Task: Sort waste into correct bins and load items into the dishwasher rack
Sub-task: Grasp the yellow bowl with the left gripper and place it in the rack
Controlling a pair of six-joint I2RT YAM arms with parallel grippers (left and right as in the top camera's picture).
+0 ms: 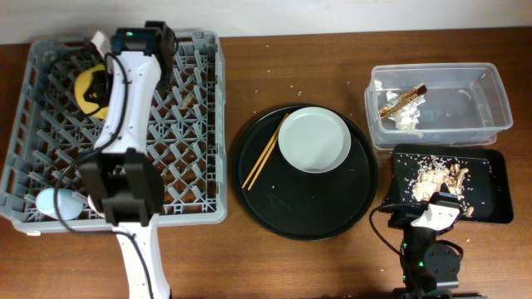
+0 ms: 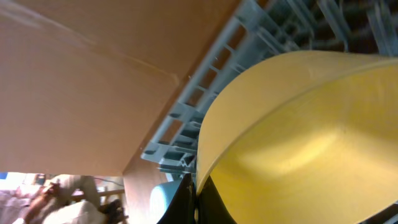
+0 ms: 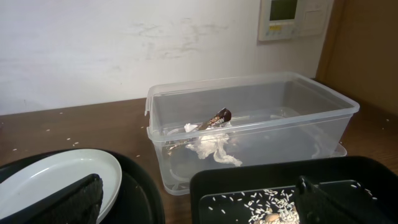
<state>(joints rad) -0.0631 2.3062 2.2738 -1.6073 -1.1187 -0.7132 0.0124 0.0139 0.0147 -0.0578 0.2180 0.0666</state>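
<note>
The grey dishwasher rack [image 1: 199, 124] stands at the left. My left gripper [image 1: 101, 76] is inside its far left part, shut on the rim of the yellow bowl [image 1: 85, 87]; the left wrist view shows the fingers [image 2: 198, 200] pinching the bowl's edge [image 2: 298, 137]. A light-blue cup [image 1: 56, 202] lies in the rack's near left corner. The grey plate [image 1: 314, 141] and the chopsticks [image 1: 264, 151] lie on the round black tray. My right gripper [image 1: 432, 209] is open and empty at the near edge of the black rectangular tray [image 1: 495, 195], which holds food scraps [image 1: 453, 176]. The pink cup is partly hidden by the left arm.
The clear tub [image 1: 490, 91] at the far right holds white tissue [image 3: 208, 146] and the brown wrapper strip [image 1: 403, 100]. The round black tray [image 1: 258, 195] sits mid-table. Rice grains are scattered on the wooden table. The left arm's body crosses the rack's near side.
</note>
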